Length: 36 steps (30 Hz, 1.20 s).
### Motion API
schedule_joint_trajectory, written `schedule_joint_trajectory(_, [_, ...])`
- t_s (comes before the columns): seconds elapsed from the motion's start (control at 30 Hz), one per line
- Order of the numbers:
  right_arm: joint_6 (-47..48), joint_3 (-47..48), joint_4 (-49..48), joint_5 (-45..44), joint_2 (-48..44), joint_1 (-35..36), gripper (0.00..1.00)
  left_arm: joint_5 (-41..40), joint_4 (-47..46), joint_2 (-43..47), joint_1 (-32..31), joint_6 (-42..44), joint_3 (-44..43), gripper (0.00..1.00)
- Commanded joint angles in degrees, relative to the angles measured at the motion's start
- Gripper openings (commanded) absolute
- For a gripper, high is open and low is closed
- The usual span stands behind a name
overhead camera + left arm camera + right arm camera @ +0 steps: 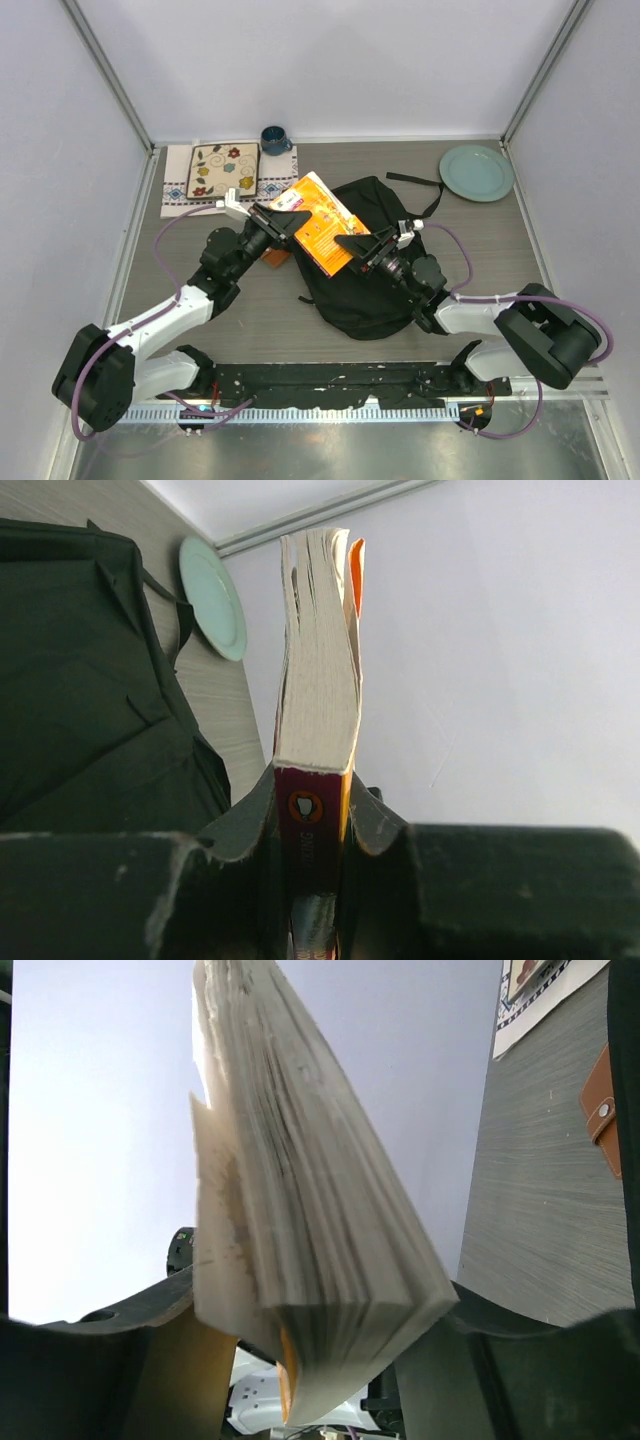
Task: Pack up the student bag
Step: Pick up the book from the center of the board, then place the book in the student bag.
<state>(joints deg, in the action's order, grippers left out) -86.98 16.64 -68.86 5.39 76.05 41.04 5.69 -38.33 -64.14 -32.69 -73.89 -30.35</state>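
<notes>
Left pincer (292,222) nearly closed, clamped on the spine end of an orange paperback (322,225), book held up off the worktop (520,260) at centre frame in the overhead view. From the left wrist, dark fingers (240,820) tight against both covers, page block straight up the middle of the frame. Right pincer (360,243) wider, jaws flanking the opposite, page-edge end of the same book. From the right wrist, fanned pages filling the gap between them, impossible to tell whether pressing or merely alongside. Student bag (370,300) flat on the worktop just right of centre, black and slack, its upper-left edge under the lifted book, straps trailing toward the upper right. Worktop grey and wood-grained. Pale green plate (477,172) in the upper right corner, right beside the bag's strap. White embroidered cloth (175,188) at upper left, floral mat (222,170) on it, dark blue mug (274,140) just beyond the mat. Brown leather piece (276,258) below the left pincer, partly hidden. Plain white walls (330,60) on three sides, metal posts in the corners, black rail (320,380) along the lower edge.
</notes>
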Motion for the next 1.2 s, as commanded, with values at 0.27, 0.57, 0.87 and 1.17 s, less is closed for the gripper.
schedule_joint_trajectory(0.27, [1.89,-2.49,-12.02,-3.01,-2.73,0.18,0.01,-0.43,-2.84,3.67,-0.27,0.84,1.27,0.07])
schedule_joint_trajectory(0.57, [18.84,0.92,48.43,-18.96,-34.97,0.18,0.00,3.28,36.36,5.25,-1.06,23.06,-12.45,1.00])
schedule_joint_trajectory(0.87, [28.44,10.86,86.92,-39.13,-56.53,-0.08,0.00,-9.55,48.95,3.24,-13.53,38.19,-18.85,0.99])
schedule_joint_trajectory(1.17, [35.73,18.33,104.52,-50.12,-60.58,-0.08,0.00,-21.42,56.08,-9.07,-28.30,47.69,-31.35,1.00])
